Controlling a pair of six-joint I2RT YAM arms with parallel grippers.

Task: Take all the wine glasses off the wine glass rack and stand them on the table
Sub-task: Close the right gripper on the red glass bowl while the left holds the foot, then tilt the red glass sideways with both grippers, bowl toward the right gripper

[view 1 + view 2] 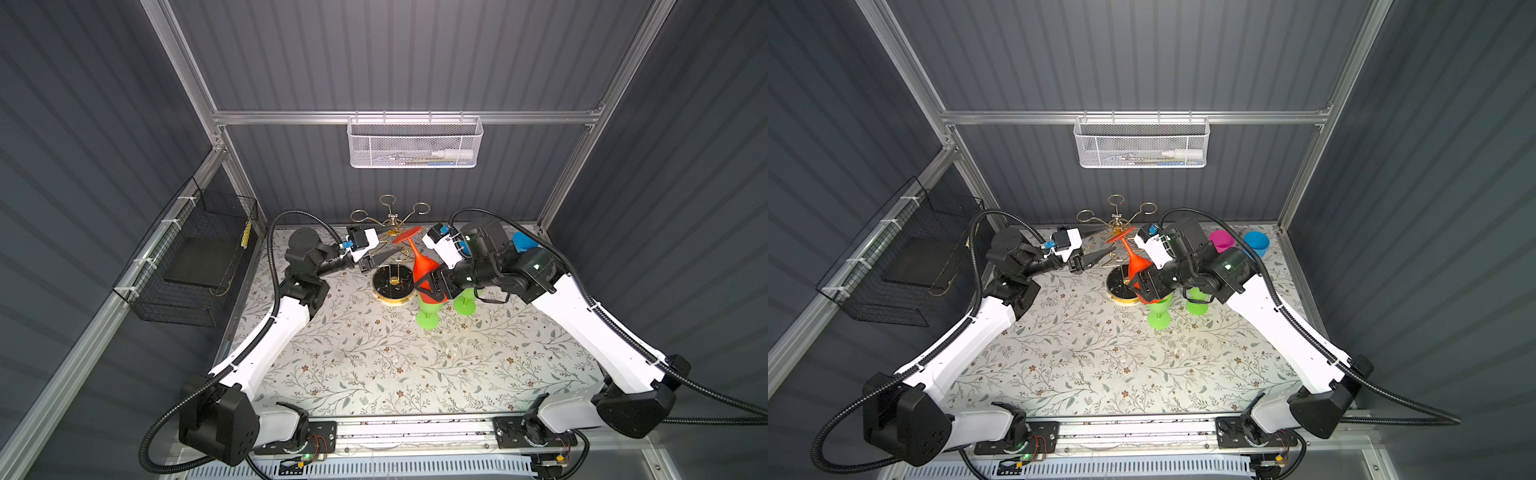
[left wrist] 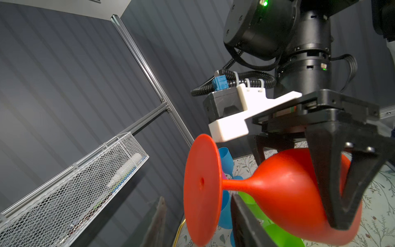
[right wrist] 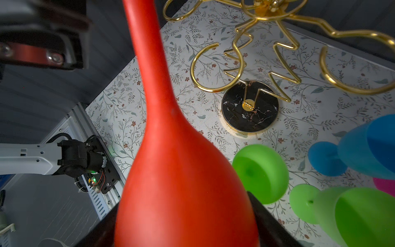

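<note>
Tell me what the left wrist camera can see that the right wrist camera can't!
Only the left wrist view shows the white mesh basket on the wall and the round foot of the red wine glass. Only the right wrist view shows the wine glass rack's round black base and the green glasses' round feet. Both show the red glass's bowl, green glasses, a blue glass and the flowery table.
</note>
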